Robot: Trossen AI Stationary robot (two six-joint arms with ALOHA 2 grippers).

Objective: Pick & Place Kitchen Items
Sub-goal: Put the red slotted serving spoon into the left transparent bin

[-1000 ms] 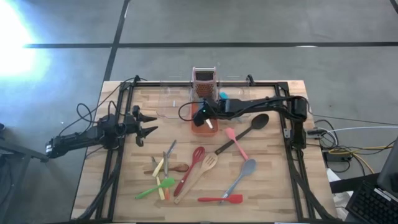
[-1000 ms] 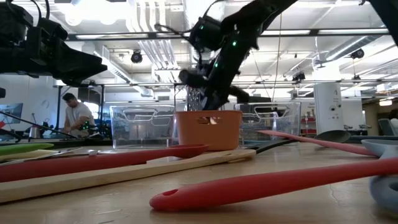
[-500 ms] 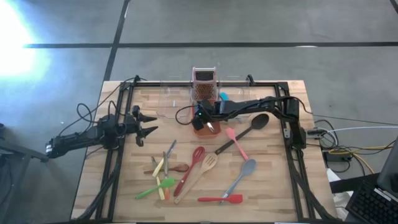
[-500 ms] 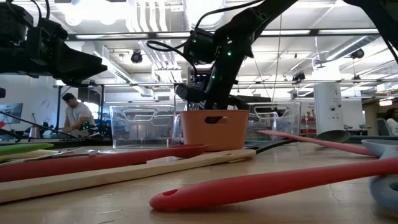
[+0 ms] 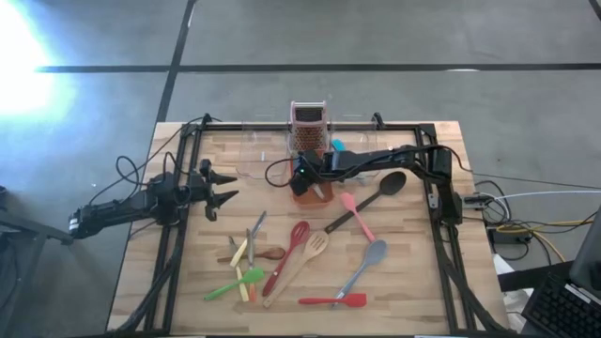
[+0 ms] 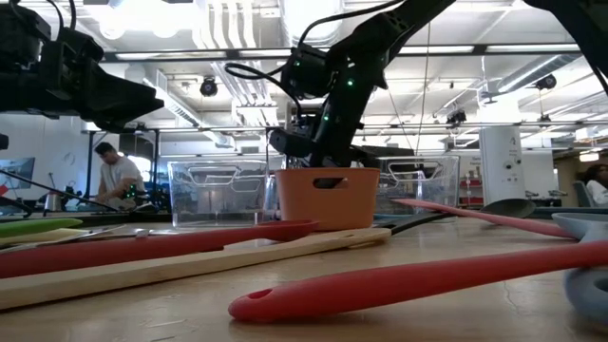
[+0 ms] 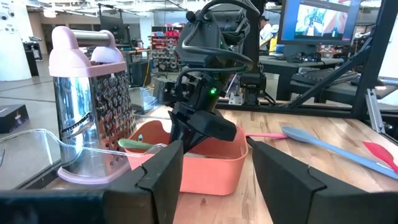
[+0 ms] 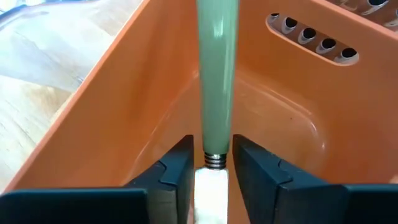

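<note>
My right gripper (image 5: pixel 305 178) reaches down into the orange tub (image 5: pixel 312 194), letting go of a utensil with a pale green handle (image 8: pixel 216 74) and a white part at the fingers. In the low view the gripper (image 6: pixel 318 157) dips behind the tub's rim (image 6: pixel 323 174). My left gripper (image 5: pixel 225 185) hangs open over the table's left side, touching nothing. Loose utensils lie flat on the near half: a red slotted spatula (image 5: pixel 289 253), a wooden fork (image 5: pixel 305 258), a grey-blue spoon (image 5: pixel 366 261), a black ladle (image 5: pixel 374 195), a pink spatula (image 5: pixel 357 216). My right gripper has let go of the utensil where its green handle meets a metal collar and the white part (image 8: pixel 213 163), one finger (image 8: pixel 177 168) on each side. The fingers lie along the handle, which runs up from them, to the tub's rim.
A metal grater with pink trim (image 5: pixel 307 127) stands just behind the tub. Clear plastic tubs (image 5: pixel 258 155) sit along the far edge. A red spatula (image 5: pixel 336 300), green utensils (image 5: pixel 235 284) and yellow-handled knives (image 5: pixel 240 252) lie near the near edge. A person shows far off (image 6: pixel 116 176).
My right gripper has come down into the orange tub, carrying the utensil with it; the white part that showed above the tub's right rim is now inside. It is still moving slowly, and opening.
</note>
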